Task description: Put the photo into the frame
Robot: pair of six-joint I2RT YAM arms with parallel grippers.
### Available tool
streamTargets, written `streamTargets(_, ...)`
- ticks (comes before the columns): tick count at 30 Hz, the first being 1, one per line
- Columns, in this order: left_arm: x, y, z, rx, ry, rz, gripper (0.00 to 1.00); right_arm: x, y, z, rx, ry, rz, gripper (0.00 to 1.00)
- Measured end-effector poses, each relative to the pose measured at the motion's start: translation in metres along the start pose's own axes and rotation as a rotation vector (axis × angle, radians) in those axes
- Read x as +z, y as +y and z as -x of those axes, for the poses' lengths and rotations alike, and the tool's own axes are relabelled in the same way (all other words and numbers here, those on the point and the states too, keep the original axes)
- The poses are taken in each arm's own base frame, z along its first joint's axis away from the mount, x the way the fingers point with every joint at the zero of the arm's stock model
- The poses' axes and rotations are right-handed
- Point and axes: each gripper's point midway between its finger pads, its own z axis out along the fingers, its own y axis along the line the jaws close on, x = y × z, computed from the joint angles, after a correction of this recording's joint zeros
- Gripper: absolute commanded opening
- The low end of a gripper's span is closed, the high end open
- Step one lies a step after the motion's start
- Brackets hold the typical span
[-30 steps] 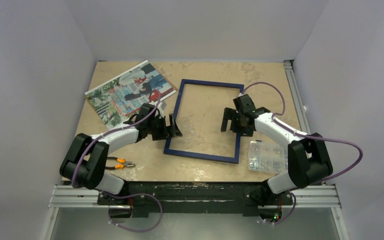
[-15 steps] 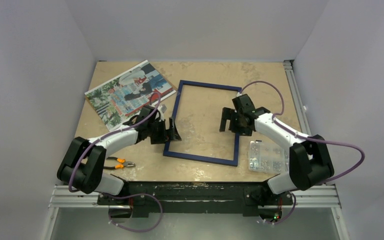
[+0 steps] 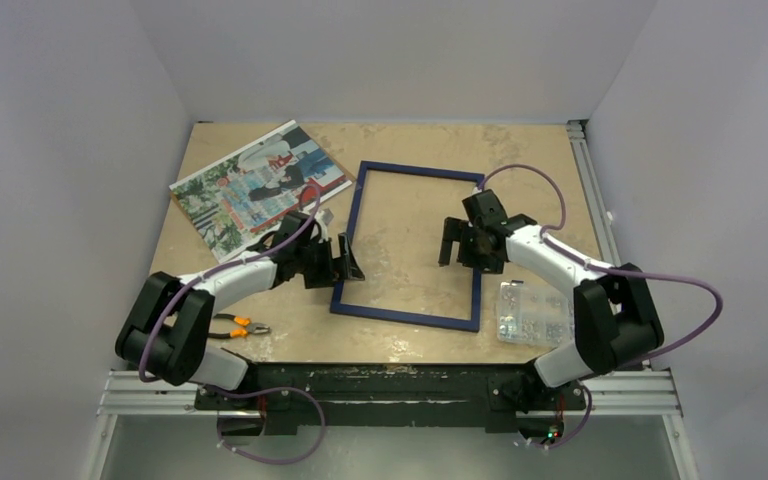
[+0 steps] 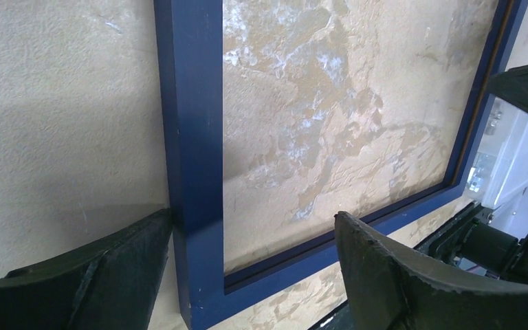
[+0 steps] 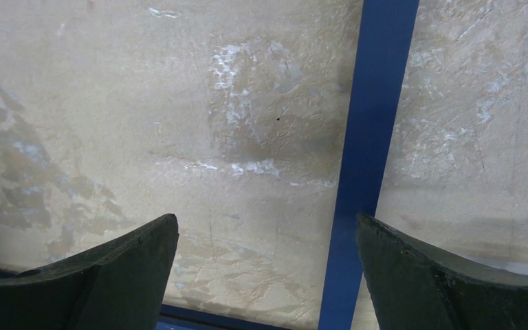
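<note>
a worn beige table (image 3: 410, 140) sits boxed in by plain pale walls, with the two arms reaching in from the near edge. the frame (image 3: 405, 316) lies flat near the middle of the table, dark blue side up, the mottled tabletop showing through its opening. the photo (image 3: 260, 185) lies flat at the far left of the table, turned at an angle, its nearest corner just beside the frame's far left corner

the left gripper (image 3: 345, 258) is low over the frame's left rail with its jaws spread wide and nothing held. in the left wrist view the blue rail (image 4: 196, 137) runs between the two dark fingers (image 4: 110, 275), right beside the one on the left of that view; whether it touches cannot be told. the right gripper (image 3: 452, 242) hovers over the right side of the frame, also wide apart and empty. its wrist view shows the thin right rail (image 5: 371, 137) passing between the fingers (image 5: 110, 275), closer to the one on the right of that view

orange-handled pliers (image 3: 240, 325) lie by the left arm near the front edge, and a clear plastic compartment box (image 3: 533, 313) sits by the right arm, just right of the frame's near right corner
</note>
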Motion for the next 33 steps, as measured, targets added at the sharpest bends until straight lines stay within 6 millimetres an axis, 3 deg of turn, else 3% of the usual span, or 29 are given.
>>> streamTargets(3, 0.002, -0.003, 0.0, -0.006, -0.001, -0.013, 0.85, 0.01, -0.004, -0.005, -0.002, 0.028, -0.025, 0.98)
streamTargets(12, 0.008, -0.016, -0.001, -0.013, -0.001, -0.057, 0.85, 0.018, 0.003, 0.012, -0.017, 0.008, -0.029, 0.99)
streamTargets(20, 0.01, -0.023, -0.008, -0.002, 0.011, -0.07, 0.91, 0.021, 0.0, 0.008, -0.02, 0.022, -0.045, 0.99)
streamTargets(27, -0.006, -0.004, -0.014, -0.01, -0.015, 0.05, 0.91, 0.007, 0.0, 0.016, -0.019, -0.024, -0.043, 0.99)
streamTargets(33, -0.018, 0.015, -0.016, 0.003, -0.038, 0.158, 0.84, -0.013, 0.004, 0.024, -0.015, -0.072, -0.014, 0.99)
